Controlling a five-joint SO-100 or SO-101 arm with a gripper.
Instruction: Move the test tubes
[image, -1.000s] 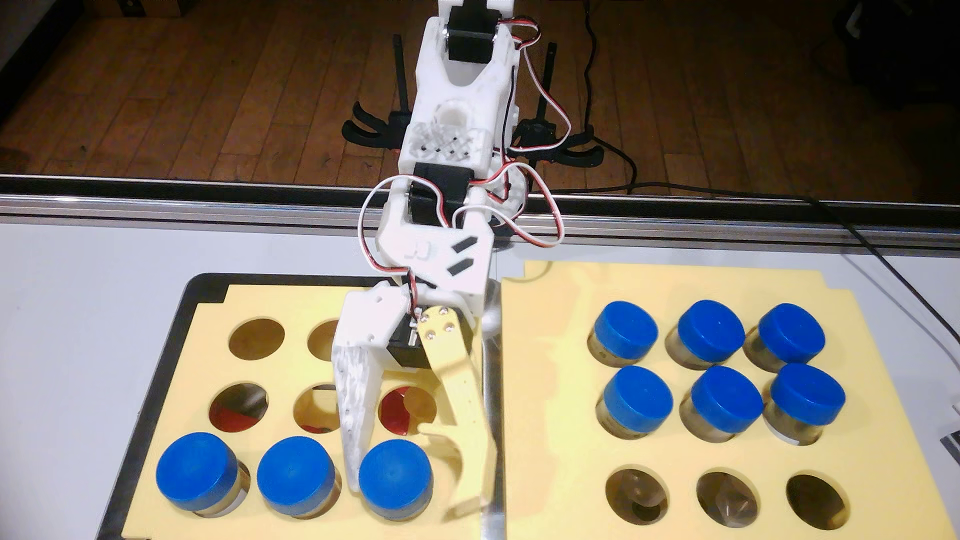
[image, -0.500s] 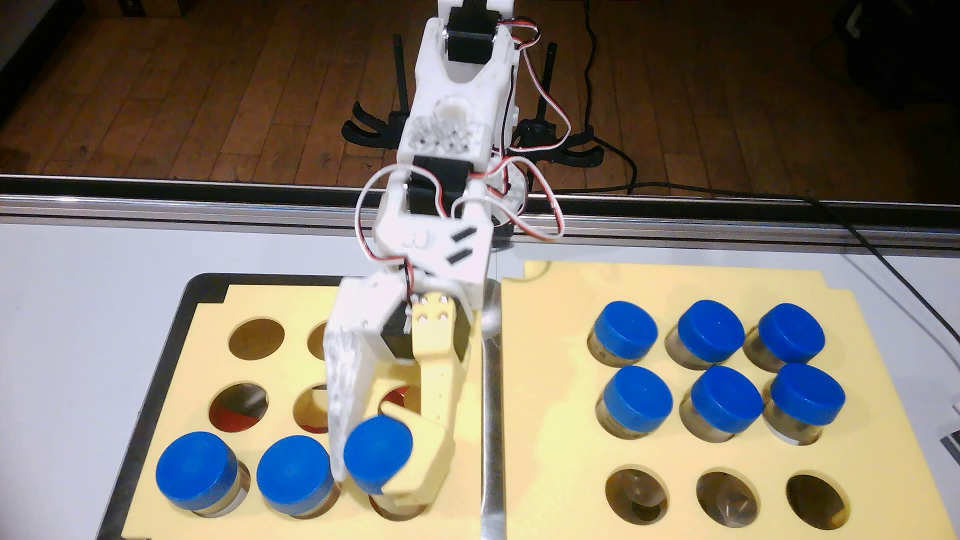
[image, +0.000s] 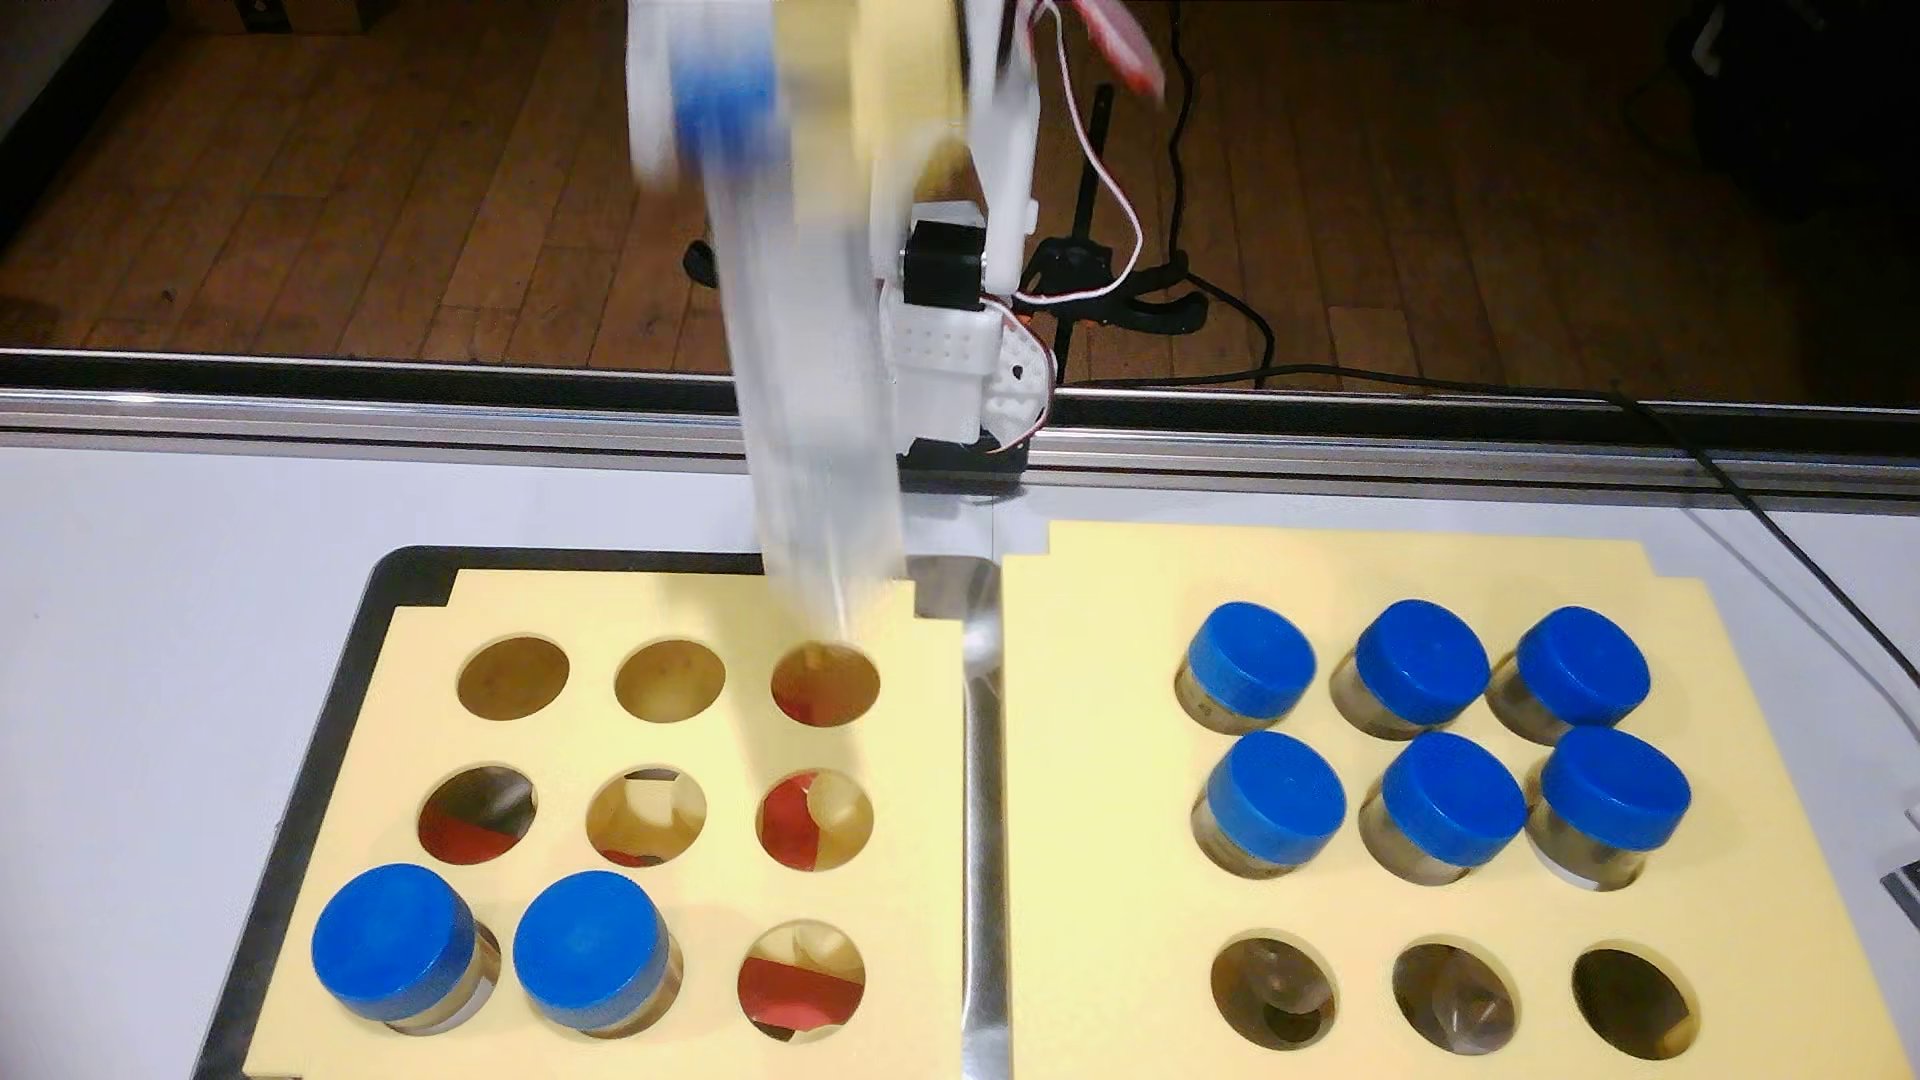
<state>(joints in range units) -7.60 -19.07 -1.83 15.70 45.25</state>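
In the fixed view my gripper (image: 732, 135) is raised high above the table near the top edge and is blurred by motion. It is shut on one blue-capped test tube (image: 717, 99), held between the white finger (image: 649, 93) and the yellow finger (image: 831, 93). Two test tubes (image: 393, 947) (image: 590, 950) stand in the front row of the left foam rack (image: 914, 789). The front right hole (image: 802, 981) of that rack is empty. Several test tubes (image: 1278, 794) fill the back two rows of the right foam rack (image: 1101, 789).
The left rack lies in a black tray (image: 312, 727), with a metal strip (image: 982, 831) between the racks. Three empty holes (image: 1449, 1002) line the right rack's front row. The arm's base (image: 956, 353) sits at the table's far rail, with cables (image: 1766, 519) on the right.
The gripper closed on the front right test tube of the left rack and lifted it up and away fast. Its hole is now empty.
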